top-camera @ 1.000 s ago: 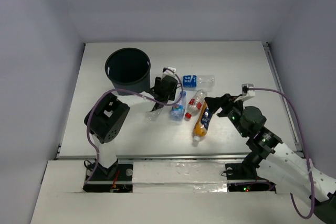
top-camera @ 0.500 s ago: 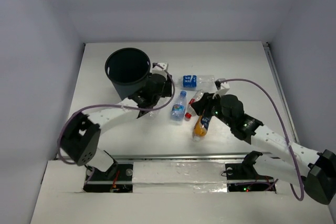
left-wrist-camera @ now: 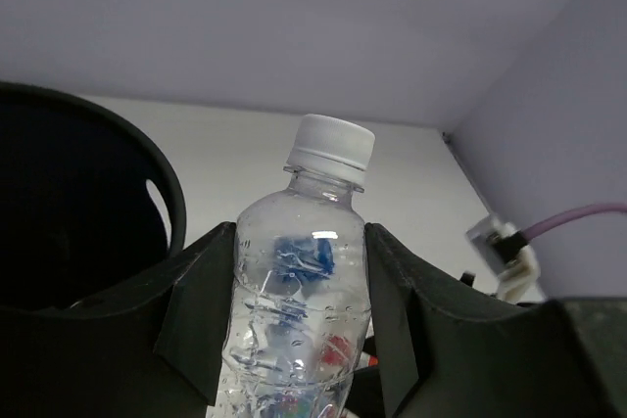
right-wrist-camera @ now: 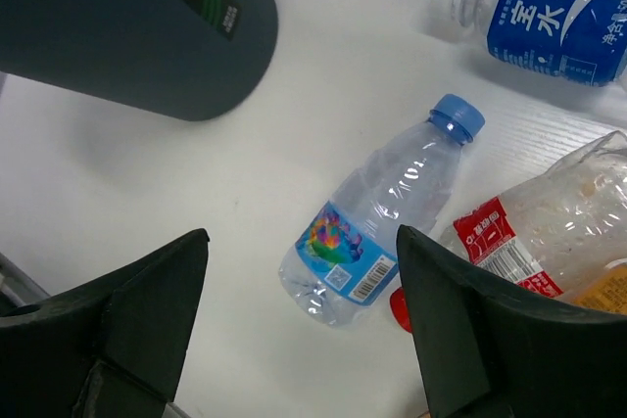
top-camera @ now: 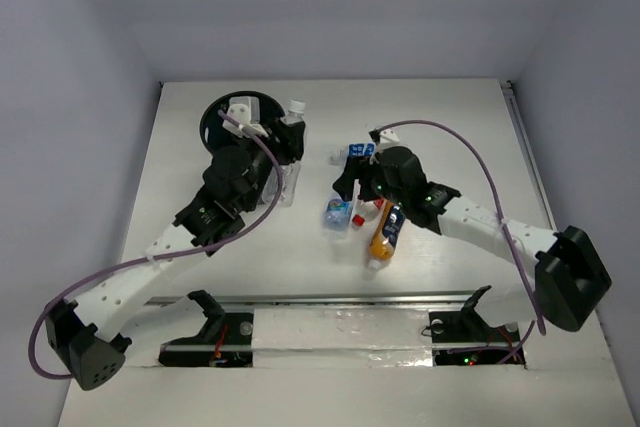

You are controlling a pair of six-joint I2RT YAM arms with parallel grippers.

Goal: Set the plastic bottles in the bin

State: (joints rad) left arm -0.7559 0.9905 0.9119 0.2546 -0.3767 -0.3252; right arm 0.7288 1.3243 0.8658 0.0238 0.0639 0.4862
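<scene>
Left hand grasps a white-capped bottle beside the bin rim. Right hand is released, poised above a blue-capped bottle lying on the desk.

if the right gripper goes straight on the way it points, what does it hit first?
Likely the blue-capped bottle, lying on the table centred ahead of the open right gripper. The red-label bottle lies just off to one side. Depth is hard to judge.
</scene>
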